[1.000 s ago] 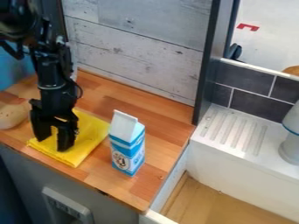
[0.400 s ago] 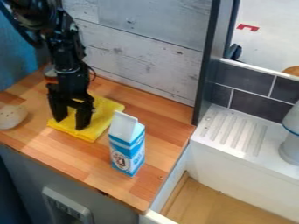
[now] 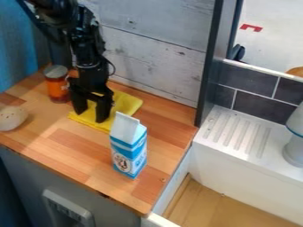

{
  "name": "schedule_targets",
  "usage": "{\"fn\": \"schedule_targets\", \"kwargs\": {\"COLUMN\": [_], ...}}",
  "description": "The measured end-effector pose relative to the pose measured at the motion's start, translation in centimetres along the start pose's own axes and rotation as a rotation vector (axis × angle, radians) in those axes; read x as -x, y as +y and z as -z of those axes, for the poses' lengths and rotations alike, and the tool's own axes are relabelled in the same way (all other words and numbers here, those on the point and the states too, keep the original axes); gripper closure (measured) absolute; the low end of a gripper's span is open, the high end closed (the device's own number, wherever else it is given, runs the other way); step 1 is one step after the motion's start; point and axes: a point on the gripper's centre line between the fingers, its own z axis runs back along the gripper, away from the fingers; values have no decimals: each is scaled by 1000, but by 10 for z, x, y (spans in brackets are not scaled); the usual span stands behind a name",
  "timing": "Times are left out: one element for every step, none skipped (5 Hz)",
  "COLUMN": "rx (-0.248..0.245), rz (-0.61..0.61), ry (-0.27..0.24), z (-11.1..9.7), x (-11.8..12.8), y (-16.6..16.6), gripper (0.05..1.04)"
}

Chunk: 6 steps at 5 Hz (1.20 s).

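Gripper found open at yellow cloth

The black gripper [image 3: 91,116] pointed down at the yellow cloth [image 3: 128,104], its two fingers apart. Whether the tips pressed on the fabric could not be determined. The cloth lay flat on the wooden worktop [image 3: 66,148], toward the back edge by the plank wall [image 3: 168,53]. An orange jar with a grey lid [image 3: 56,90] stood near the gripper, on the view's left. A blue-and-white carton [image 3: 129,153] stood upright just beside the cloth's near side, toward the worktop's right edge. A pale rounded object [image 3: 11,119] sat at the far left.
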Motion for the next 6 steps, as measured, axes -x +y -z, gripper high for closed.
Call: {"fn": "schedule_targets", "kwargs": {"rx": [1, 26, 28, 15, -10, -53], "rz": [14, 11, 2, -13, 2, -20], "ry": [-2, 11, -6, 51, 101, 80], "z": [1, 1, -2, -4, -9, -37], "x": [-15, -37, -36, -22, -2, 5], "y": [-12, -14, -14, -16, -18, -21], "gripper": [84, 84, 84, 84, 84, 84]}}
